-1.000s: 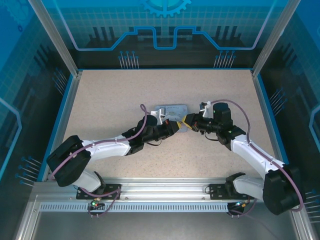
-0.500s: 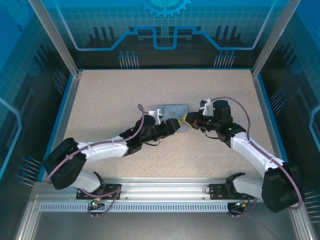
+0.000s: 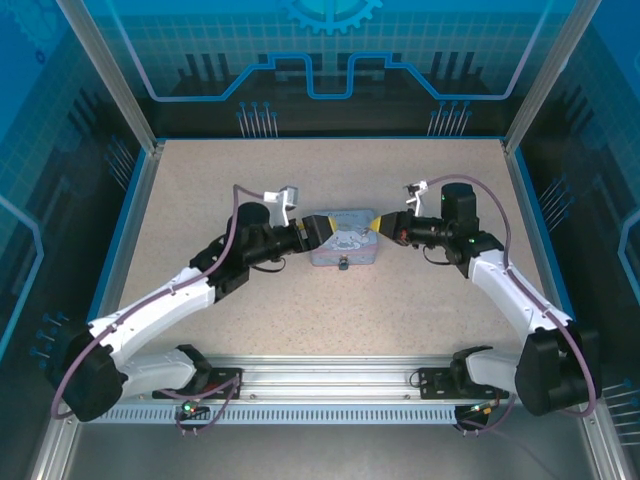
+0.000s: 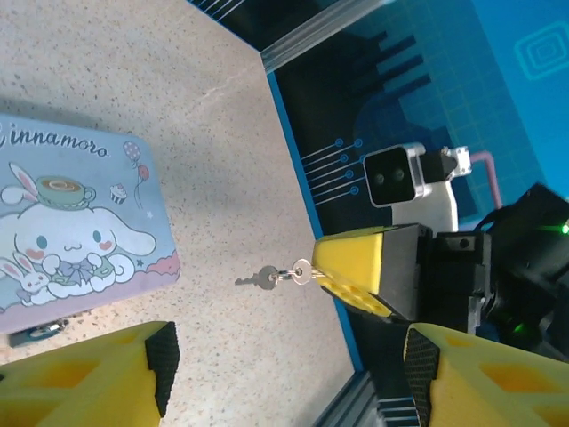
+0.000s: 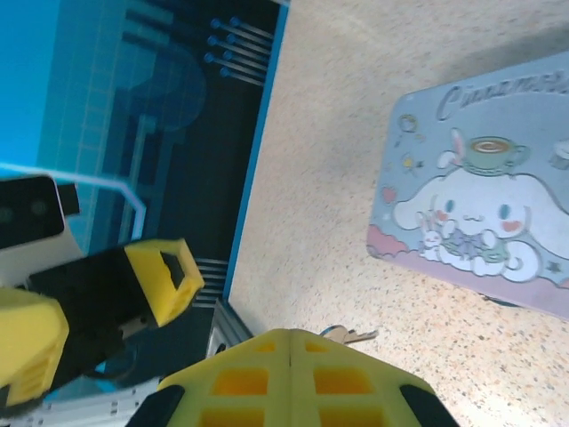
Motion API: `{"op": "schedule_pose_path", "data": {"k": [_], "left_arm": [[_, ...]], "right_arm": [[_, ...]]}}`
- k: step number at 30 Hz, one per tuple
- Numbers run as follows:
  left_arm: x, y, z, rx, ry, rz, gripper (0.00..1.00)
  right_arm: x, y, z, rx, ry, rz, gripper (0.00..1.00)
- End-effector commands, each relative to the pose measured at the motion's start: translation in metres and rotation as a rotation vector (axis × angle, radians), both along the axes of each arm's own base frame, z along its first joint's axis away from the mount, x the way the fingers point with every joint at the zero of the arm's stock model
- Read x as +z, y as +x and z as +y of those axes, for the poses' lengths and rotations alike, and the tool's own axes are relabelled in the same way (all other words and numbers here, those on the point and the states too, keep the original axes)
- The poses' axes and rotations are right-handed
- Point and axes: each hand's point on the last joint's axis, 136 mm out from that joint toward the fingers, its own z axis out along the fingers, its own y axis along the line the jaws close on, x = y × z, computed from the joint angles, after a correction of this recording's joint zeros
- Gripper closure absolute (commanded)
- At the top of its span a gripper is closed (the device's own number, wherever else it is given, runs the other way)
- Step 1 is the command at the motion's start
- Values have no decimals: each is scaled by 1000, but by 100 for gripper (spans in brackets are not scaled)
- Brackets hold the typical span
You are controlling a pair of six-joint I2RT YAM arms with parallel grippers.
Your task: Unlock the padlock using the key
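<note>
The padlock (image 3: 342, 264) is a tiny dark lump lying on the table against the near edge of the pale blue tin (image 3: 345, 240); it also peeks out beside the tin in the left wrist view (image 4: 40, 331). My right gripper (image 3: 383, 227) is shut on the key (image 4: 258, 279), which dangles from a small ring at its yellow fingertips (image 4: 356, 271), above the right end of the tin. The key's tip pokes out past the closed fingers (image 5: 356, 335). My left gripper (image 3: 316, 228) is open with nothing between its pads (image 4: 160, 356), at the tin's left end.
The cartoon tin (image 5: 480, 213) lies flat mid-table between both grippers. The blue-edged wall (image 3: 530, 220) bounds the table on the right, and bare speckled tabletop (image 3: 330, 175) spreads behind and in front of the tin.
My left arm has swung back and to the left, away from the right gripper, uncovering the tin and padlock. The right gripper has risen slightly, still holding the key.
</note>
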Motion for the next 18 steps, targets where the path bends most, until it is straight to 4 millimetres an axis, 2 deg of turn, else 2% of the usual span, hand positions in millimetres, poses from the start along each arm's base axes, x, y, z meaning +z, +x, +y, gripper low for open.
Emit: {"op": "schedule_pose_path", "data": {"k": [1,3,10,18], "left_arm": [[6,-15,-18,-203,91,-57,39],[10,-15,-26,-262,105,-68,42],[8,-7,-49,-401,102,-46,49],[1,-6,-67,-499,48,-22,51]], "right_arm": [[9,-15,7,149,27,-51,100],[20,-15,10,184,40,-84,100],[24,-21,16,233,49,-102,100],[26,-23,17,237,47,-111,100]]}}
